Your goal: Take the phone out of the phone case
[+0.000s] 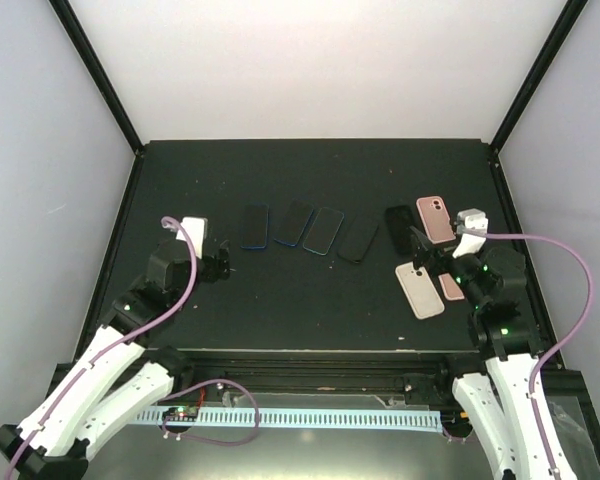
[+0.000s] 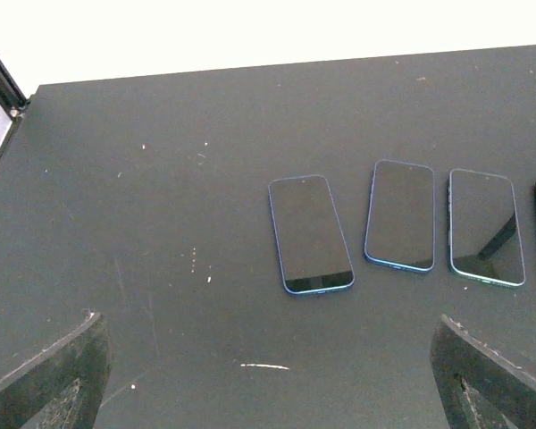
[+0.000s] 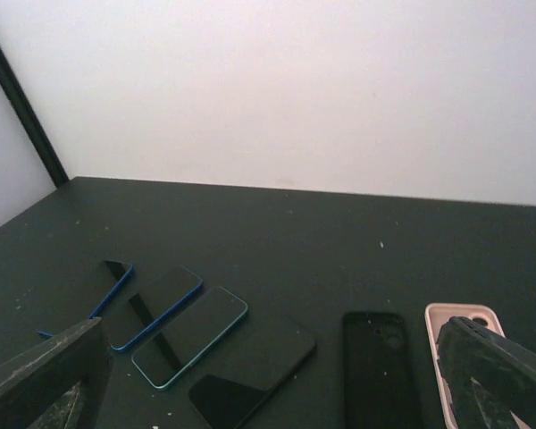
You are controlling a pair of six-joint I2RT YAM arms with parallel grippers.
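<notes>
The pink phone case (image 1: 435, 218) lay flat near the far right corner of the black table (image 1: 310, 300); in the right wrist view its near end was hidden behind one of that gripper's fingers (image 3: 496, 371), and whether a phone sat inside it could not be told; just to its left lay a black case (image 1: 400, 228) with a camera cut-out. Nearer the arms, a pale phone-shaped slab (image 1: 420, 290) lay slightly tilted, a small dark spot near its far end; a smaller pink piece (image 1: 452, 288) lay just beside it on the right, partly covered by the right arm, and what it was could not be made out. The right gripper (image 1: 427, 252) hovered between the pink phone case and the pale phone-shaped slab, its claw spread wide and pinching nothing. Further left, four phones lay side by side in a row, screens up: a black phone (image 1: 358, 238), a teal-edged phone (image 1: 322, 230), a blue-edged phone (image 1: 292, 222) and a dark blue phone (image 1: 255, 226). To the left of that row, the left gripper (image 1: 222, 265) sat low over bare table, pointing toward the phones; its claw was likewise spread wide, with nothing between the fingers (image 2: 45, 375).
</notes>
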